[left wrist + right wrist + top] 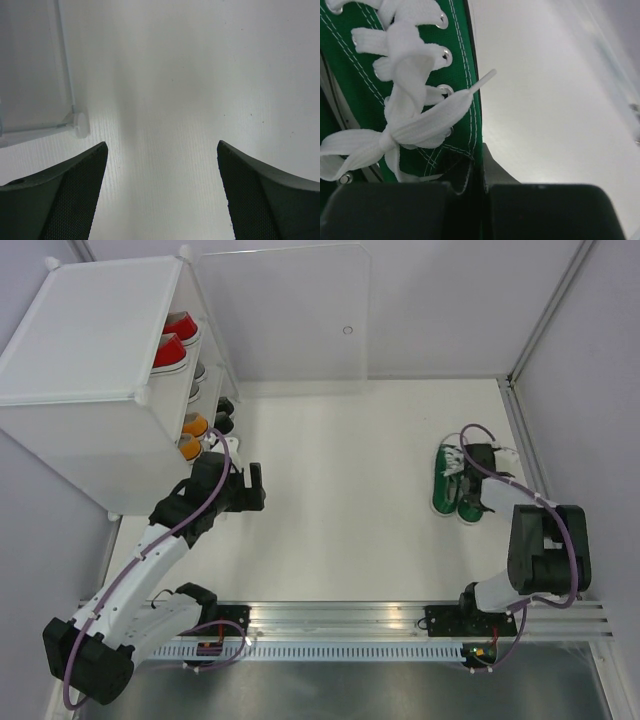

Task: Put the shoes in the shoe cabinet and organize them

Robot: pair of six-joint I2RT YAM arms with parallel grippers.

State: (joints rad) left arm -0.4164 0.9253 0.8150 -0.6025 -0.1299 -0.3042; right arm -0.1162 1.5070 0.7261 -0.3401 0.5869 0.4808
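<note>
Your right end effector (477, 172) is clamped together on the collar edge of the outer green sneaker (461, 75), just beside the bow of its white laces (407, 75). That is a thin pinch of canvas. I'd lift slowly and straight up, watch for the shoe swinging or slipping, and clear the other green sneaker (445, 490) before you carry it across.

The pair sits on the counter (350, 500) at the right side, well apart from the shoe cabinet (80, 370) at the far left. Each shoe's long axis runs roughly near-to-far, slightly slanted. The toes seem to face the far edge, though the overhead view is too small to be sure. You will likely need to turn it to match the shelved shoes (175, 345).

Your left end effector (161, 150) hangs with its fingers wide apart, holding nothing, just beside the cabinet's lower corner.
</note>
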